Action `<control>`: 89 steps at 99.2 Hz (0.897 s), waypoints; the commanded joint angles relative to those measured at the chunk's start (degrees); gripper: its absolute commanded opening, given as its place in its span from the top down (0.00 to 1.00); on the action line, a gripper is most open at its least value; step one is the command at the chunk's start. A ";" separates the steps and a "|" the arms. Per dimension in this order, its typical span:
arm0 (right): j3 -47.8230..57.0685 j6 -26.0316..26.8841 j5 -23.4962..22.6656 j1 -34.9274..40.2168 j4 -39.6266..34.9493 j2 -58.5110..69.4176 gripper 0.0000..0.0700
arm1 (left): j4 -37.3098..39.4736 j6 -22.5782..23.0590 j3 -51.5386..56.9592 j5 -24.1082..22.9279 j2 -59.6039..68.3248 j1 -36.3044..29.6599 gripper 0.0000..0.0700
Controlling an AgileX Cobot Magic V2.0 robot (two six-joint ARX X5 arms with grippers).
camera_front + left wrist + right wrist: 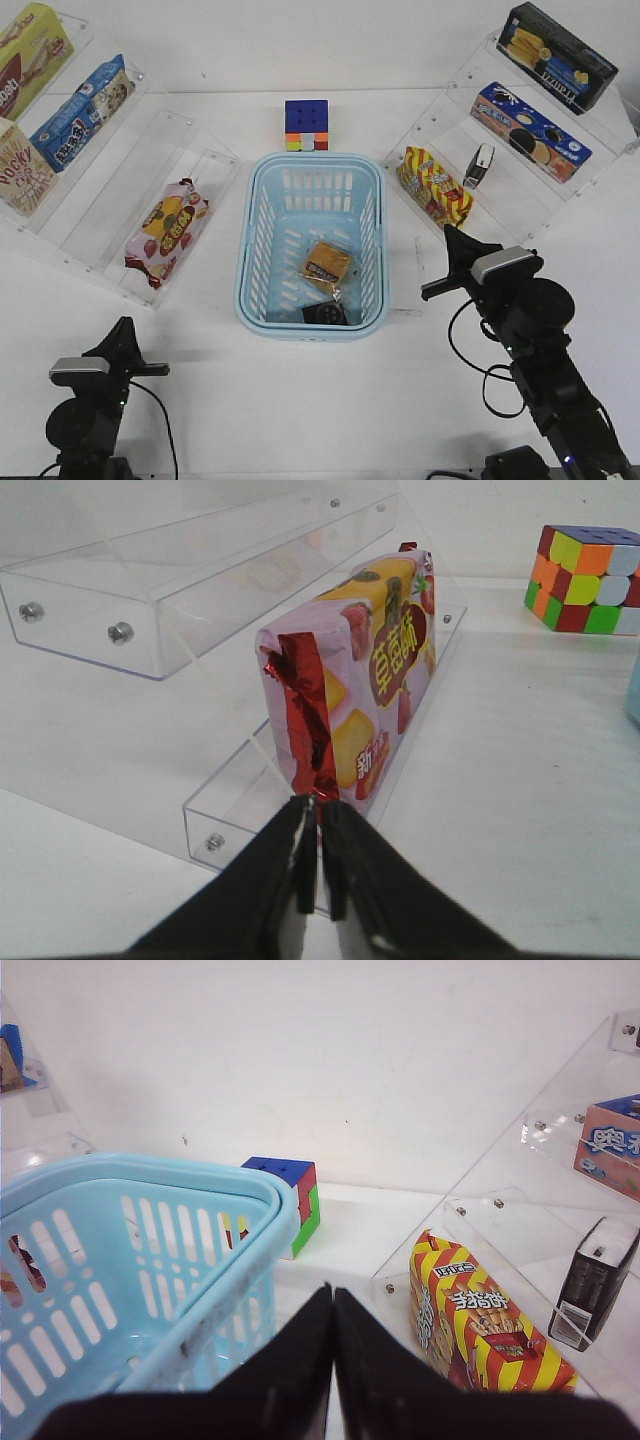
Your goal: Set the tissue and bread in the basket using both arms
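The basket [255, 250], a light blue plastic rectangle with rounded corners and slotted walls and floor, is seen upright on the white table [300, 400], at the middle of the front view. The bread [327, 264], a small squarish tan-brown piece wrapped in clear plastic with a dark label, is laid flat on the basket floor, turned slightly askew. The tissue [326, 314], a small black pocket pack, is found just beside the bread, against the basket's near wall. Part of the basket's rim [150, 1185] is also shown in the right wrist view.
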 commanded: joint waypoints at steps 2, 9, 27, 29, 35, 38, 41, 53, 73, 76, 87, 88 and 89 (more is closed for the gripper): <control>0.68 0.76 0.02 0.13 0.76 0.33 1.00 | 1.03 0.57 -1.16 -0.26 -0.04 0.04 1.00; 0.68 0.76 0.04 0.11 0.76 0.33 1.00 | 0.98 0.57 -1.16 -0.26 -0.07 0.04 1.00; 0.68 0.76 0.02 0.11 0.76 0.33 1.00 | 1.05 0.57 -1.16 -0.26 -0.07 0.04 1.00; 0.68 0.76 0.02 0.11 0.76 0.33 1.00 | 1.05 0.57 -1.16 -0.26 -0.07 0.04 1.00; 0.68 0.76 0.02 0.11 0.76 0.33 1.00 | 1.01 0.57 -1.16 -0.26 -0.07 0.04 1.00; 0.68 0.76 0.02 0.11 0.76 0.33 1.00 | 1.03 0.57 -1.16 -0.26 -0.07 0.02 1.00; 0.68 0.76 0.02 0.11 0.76 0.33 1.00 | 1.05 0.57 -1.16 -0.26 -0.07 0.04 1.00; 0.68 0.76 0.02 0.11 0.76 0.33 1.00 | 1.03 0.57 -1.16 -0.26 -0.07 0.04 1.00; 0.68 0.66 0.07 0.11 0.70 0.33 1.00 | 1.03 0.57 -1.16 -0.26 -0.07 0.02 1.00; 0.68 -0.26 0.20 0.11 0.76 0.33 1.00 | 1.03 0.57 -1.16 -0.26 -0.07 0.04 1.00; 0.02 -5.51 1.51 0.13 -0.72 -0.37 1.00 | 1.03 0.57 -1.16 -0.26 -0.07 0.04 1.00; -0.37 -6.34 1.97 0.13 -0.79 -0.92 1.00 | 1.03 0.57 -1.16 -0.26 -0.07 0.02 1.00; -0.55 -6.67 2.14 0.11 -0.74 -1.11 1.00 | 1.01 0.57 -1.16 -0.26 -0.07 0.04 1.00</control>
